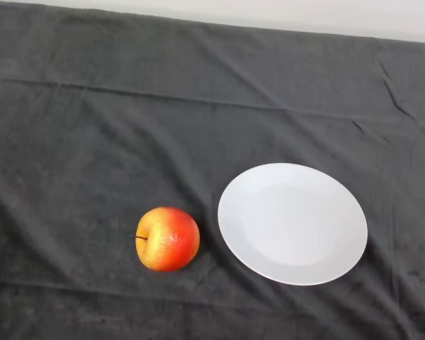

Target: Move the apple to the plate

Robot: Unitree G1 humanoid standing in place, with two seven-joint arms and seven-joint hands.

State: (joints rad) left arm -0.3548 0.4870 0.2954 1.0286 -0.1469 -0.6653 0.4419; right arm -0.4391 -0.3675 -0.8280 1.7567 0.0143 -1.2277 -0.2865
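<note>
A red and yellow apple [168, 239] lies on the dark cloth in the lower middle of the head view, its stem pointing left. A white round plate [292, 223] lies flat on the cloth just right of the apple, with a narrow gap between them. Nothing lies on the plate.
The dark cloth [92, 142] covers the whole table and has creases along the back and at the right. A pale wall strip [304, 14] runs behind the table's far edge.
</note>
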